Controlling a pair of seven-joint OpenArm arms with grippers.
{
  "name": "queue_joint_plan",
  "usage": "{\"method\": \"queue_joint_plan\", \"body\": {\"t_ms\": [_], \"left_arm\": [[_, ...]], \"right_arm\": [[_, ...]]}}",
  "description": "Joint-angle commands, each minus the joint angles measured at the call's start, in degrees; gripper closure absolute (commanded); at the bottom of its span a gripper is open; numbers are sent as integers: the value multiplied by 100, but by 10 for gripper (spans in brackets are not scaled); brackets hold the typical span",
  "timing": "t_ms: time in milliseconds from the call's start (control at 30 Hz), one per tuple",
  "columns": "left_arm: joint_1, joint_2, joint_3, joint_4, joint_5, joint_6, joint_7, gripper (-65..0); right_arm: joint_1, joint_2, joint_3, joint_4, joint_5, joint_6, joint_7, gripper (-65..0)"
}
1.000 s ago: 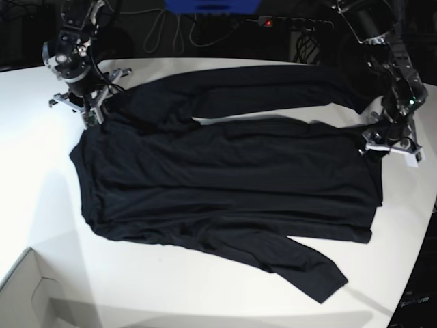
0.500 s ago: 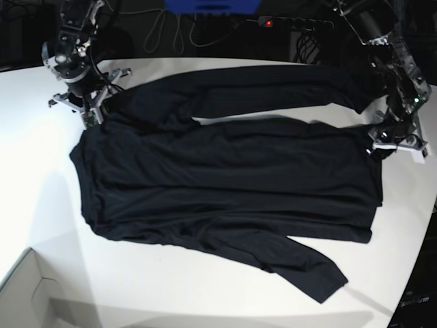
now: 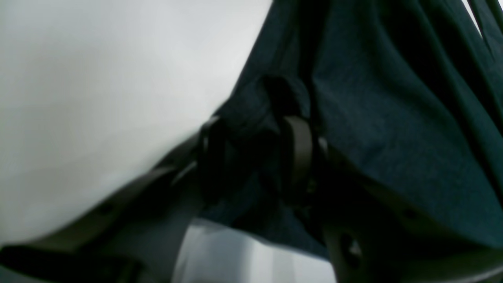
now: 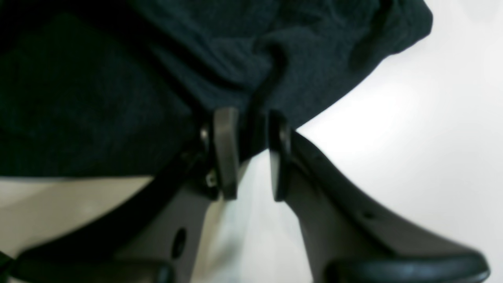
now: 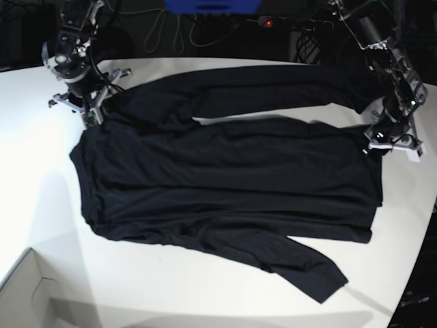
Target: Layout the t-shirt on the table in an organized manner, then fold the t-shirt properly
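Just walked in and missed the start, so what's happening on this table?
Two robot arms are working a black long-sleeved t-shirt spread across the white table. The right end effector hovers part open above a fold of fabric at one edge, and the left end effector reaches for a bunched bit at the opposite edge. The body lies mostly flat, one sleeve stretched along the far side, the other angled toward the near edge. No fold is made yet.

Two black arms (image 5: 389, 55) with grey curved jaws (dark pads, small screw holes), white brackets near the wrists
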Motion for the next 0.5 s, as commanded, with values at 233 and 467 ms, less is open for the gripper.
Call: {"method": "queue_joint_plan", "body": {"t_ms": [233,467], "left_arm": [[-80,23,-33,131,-58,-35,-80,-225],[-72,102,-33,140,-50,-61,-124,-146]], "right_arm": [[88,30,0,78,71,17,111,-146],[114,30,0,78,62,17,85,-145]]}}
